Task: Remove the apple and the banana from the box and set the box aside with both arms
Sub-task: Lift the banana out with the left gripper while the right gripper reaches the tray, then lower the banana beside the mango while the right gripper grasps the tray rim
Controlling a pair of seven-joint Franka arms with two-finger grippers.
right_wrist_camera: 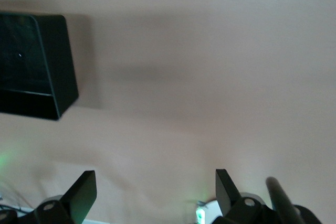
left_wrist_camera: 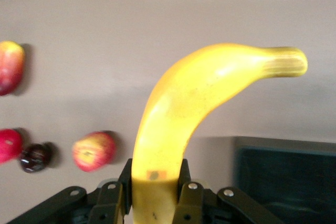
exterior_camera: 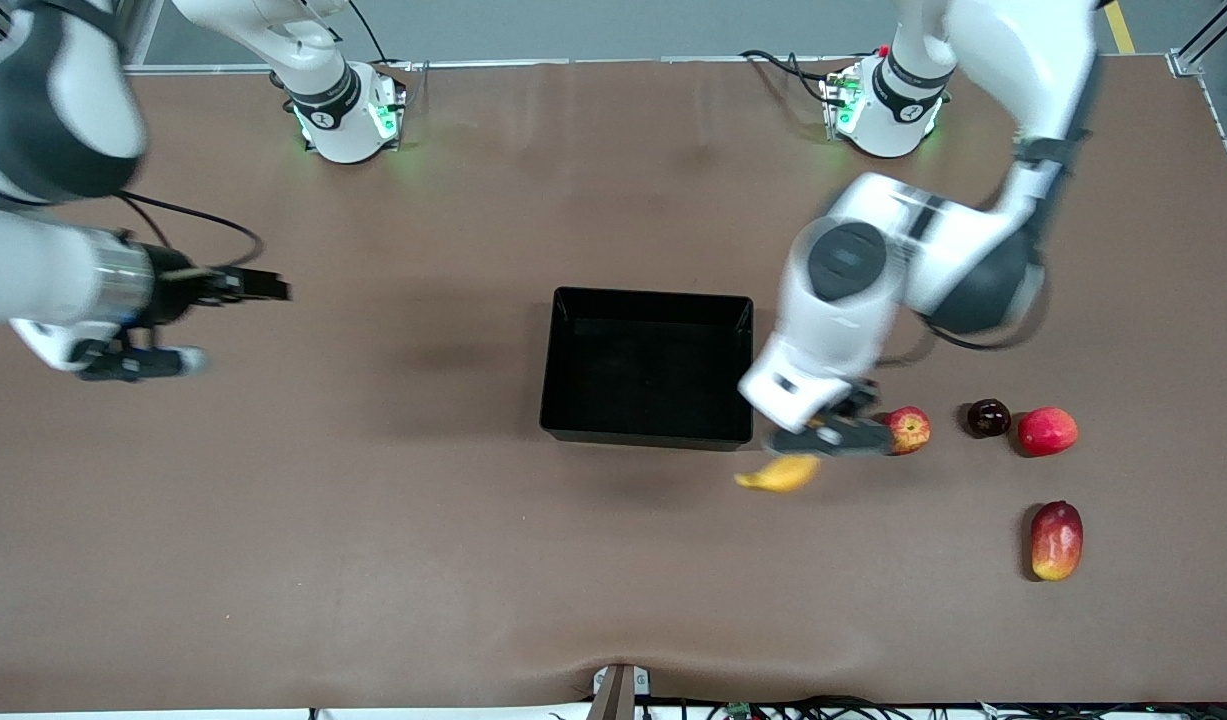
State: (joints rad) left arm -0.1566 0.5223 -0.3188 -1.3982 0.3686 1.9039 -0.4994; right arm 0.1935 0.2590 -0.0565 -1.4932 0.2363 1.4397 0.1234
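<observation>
My left gripper (exterior_camera: 825,436) is shut on the yellow banana (exterior_camera: 779,473) and holds it above the table, beside the box's corner at the left arm's end. In the left wrist view the fingers (left_wrist_camera: 115,195) clamp the banana (left_wrist_camera: 178,124) at its lower end. The red apple with yellow streaks (exterior_camera: 909,429) lies on the table right beside that gripper; it also shows in the left wrist view (left_wrist_camera: 93,151). The black box (exterior_camera: 653,297) stands empty mid-table and shows in both wrist views (left_wrist_camera: 283,177) (right_wrist_camera: 37,66). My right gripper (exterior_camera: 258,288) is open and empty over bare table at the right arm's end, its gap showing in the right wrist view (right_wrist_camera: 156,192).
A dark round fruit (exterior_camera: 988,417) and a red fruit (exterior_camera: 1047,431) lie beside the apple toward the left arm's end. A long red-yellow fruit (exterior_camera: 1057,540) lies nearer the front camera. The brown mat (exterior_camera: 373,560) covers the table.
</observation>
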